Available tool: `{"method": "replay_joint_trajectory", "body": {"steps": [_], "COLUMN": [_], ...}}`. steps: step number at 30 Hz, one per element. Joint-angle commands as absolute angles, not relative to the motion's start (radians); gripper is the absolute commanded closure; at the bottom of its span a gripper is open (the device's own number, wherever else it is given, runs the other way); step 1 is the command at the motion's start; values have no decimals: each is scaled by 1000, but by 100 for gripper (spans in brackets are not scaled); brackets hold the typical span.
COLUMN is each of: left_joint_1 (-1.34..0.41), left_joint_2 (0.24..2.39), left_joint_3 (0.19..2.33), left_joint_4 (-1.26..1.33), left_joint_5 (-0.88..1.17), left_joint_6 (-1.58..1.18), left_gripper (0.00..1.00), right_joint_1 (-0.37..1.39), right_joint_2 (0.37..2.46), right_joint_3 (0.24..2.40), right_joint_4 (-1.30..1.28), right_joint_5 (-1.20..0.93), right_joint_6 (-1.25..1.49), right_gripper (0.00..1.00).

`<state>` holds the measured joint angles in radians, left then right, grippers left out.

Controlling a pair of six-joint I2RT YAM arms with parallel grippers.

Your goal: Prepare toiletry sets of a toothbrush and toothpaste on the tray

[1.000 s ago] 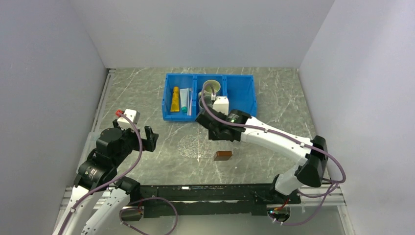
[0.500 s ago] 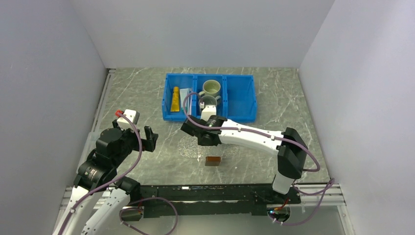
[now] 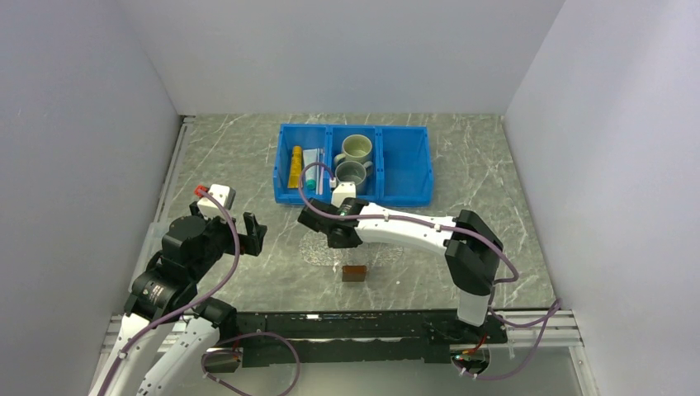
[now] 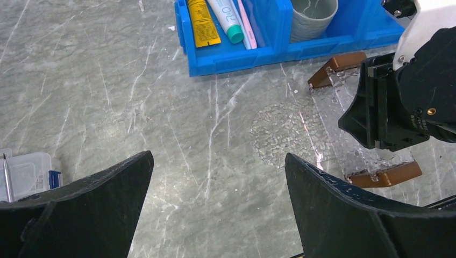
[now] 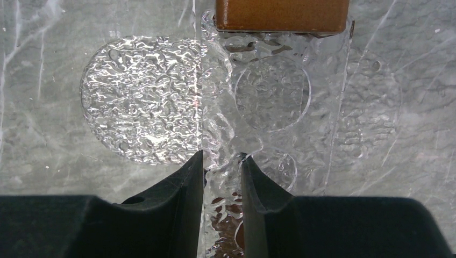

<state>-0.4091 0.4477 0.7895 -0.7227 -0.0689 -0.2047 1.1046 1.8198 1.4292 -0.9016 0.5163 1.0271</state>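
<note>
Right pincer [image 5: 221, 157]: my fingers are drawn close and clamped on the clear tray's left side, about midway between its ends. A brown patch shows between them, maybe one end's handle, but I cannot tell.
Tray: it is held just above the table [image 3: 231, 165], on the near side of the blue bin [image 3: 409, 200]. One brown handle [image 5: 280, 15] points toward my base, and nothing lies on it yet.
Why gripped there: holding one side lets me lower the sheet flat, I judge.
Toothpaste: a yellow tube [image 4: 203, 24] and a white tube [image 4: 225, 19] lie side by side in the bin's left compartment.
Toothbrush [image 4: 246, 24]: it lies just right of the white tube, in the same compartment.
Mugs [image 3: 357, 148]: two stand in the middle compartment.
Left pincer [image 4: 218, 156]: my fingers are spread wide and hold nothing. It hovers on the left, well apart from the tray, out of the way, I judge.
</note>
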Motion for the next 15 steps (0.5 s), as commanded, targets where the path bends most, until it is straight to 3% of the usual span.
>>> {"method": "replay_joint_trajectory", "body": {"steps": [1, 15], "left_joint_1": [-413, -413], "left_joint_2": [449, 452], "left_joint_3": [795, 794], "left_joint_4": [-703, -703], "left_joint_5": [-77, -81], "left_joint_6": [-212, -211], "left_gripper": [1, 1], "right_joint_1": [1091, 1065], "right_joint_2": [1816, 1864], "right_joint_3": [1431, 1432], "right_joint_4": [-841, -810], "right_joint_5": [528, 523], "right_joint_6": [999, 970], "right_gripper": [100, 100]}}
